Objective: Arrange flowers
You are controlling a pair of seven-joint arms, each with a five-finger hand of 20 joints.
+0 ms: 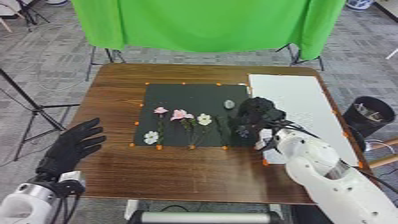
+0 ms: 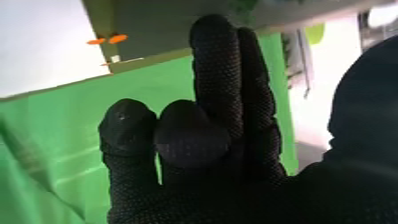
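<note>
Brown table. Larger pink flower: probably light, delicate; take by stem. Left hand open, relaxed; right hand opening, not grasping.

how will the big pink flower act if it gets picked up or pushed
The big pink flower will probably be top-heavy and nod, with a wide bloom on a thin stem. Its open petals look easy to crease. Pushed across the dark mat, it may slide or swivel, since it lies flat.
</note>
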